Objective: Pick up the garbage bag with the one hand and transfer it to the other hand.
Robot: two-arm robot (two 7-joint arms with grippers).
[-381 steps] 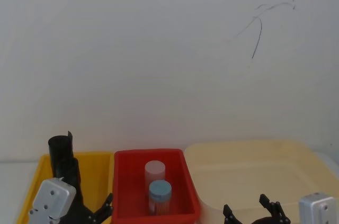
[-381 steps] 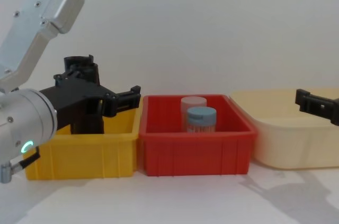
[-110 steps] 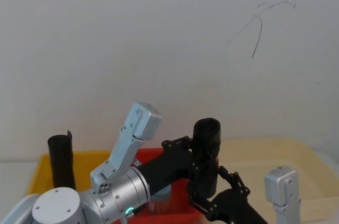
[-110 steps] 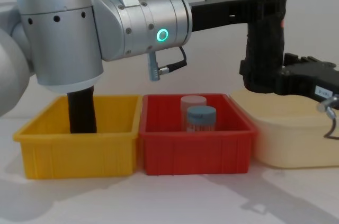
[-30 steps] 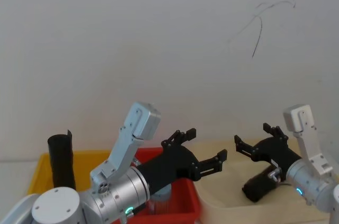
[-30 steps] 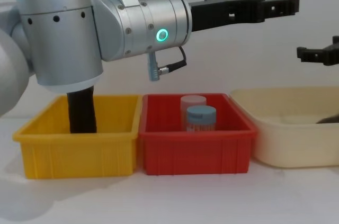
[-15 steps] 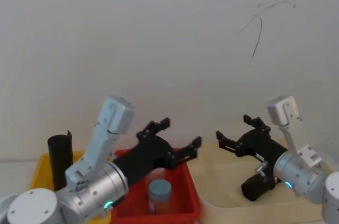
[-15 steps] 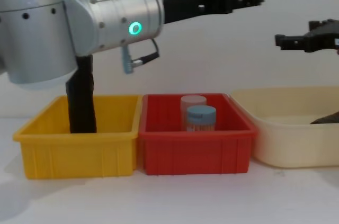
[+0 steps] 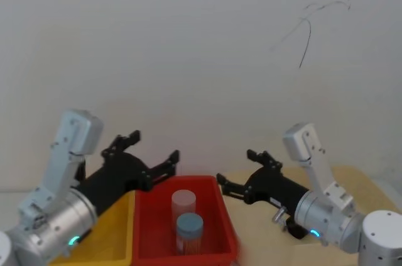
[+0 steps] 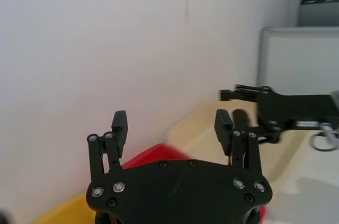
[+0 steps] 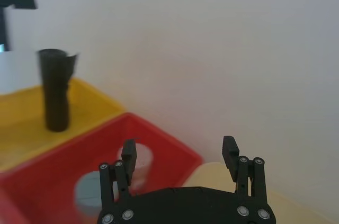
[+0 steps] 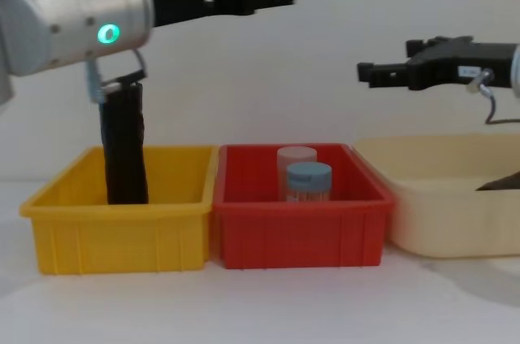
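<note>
Plain white wall [image 9: 188, 58] with a thin dark scribble [image 9: 306, 36] is filling the background. Three bins are sitting side by side on the pale desk [image 12: 244, 303]: a yellow bin [image 12: 122, 238] on the left, a red bin [image 12: 296, 238] in the middle and a cream bin [image 12: 439, 222] on the right.

The garbage bag [image 12: 123, 149] is standing upright at the far left of the yellow bin, poking well above the rim, and nothing is gripping it. A dark lump [image 12: 500, 184] is lying low near the middle of the cream bin. It looks like more of the same black film. Two jars [image 12: 309, 181] are standing in the red bin.

The left gripper [image 9: 155, 145] is hanging high over the seam between the yellow and red bins, fingers spread wide and holding nothing. The right gripper [image 9: 235, 166] is facing it from up over the red/cream border, fingers apart too and just as empty. The two are staying well apart.

My guess is one black roll has already been moved to the cream bin, and here's where I'm seeing trouble:
- The standing roll is tall and looking slick, so fingers coming in off-centre could tip it against the bin wall.
- A loose flap is sticking up at the top edge, so pinching there might just unroll the film.
- At the handover, letting go before the other side is clamping means a drop into the bins.
</note>
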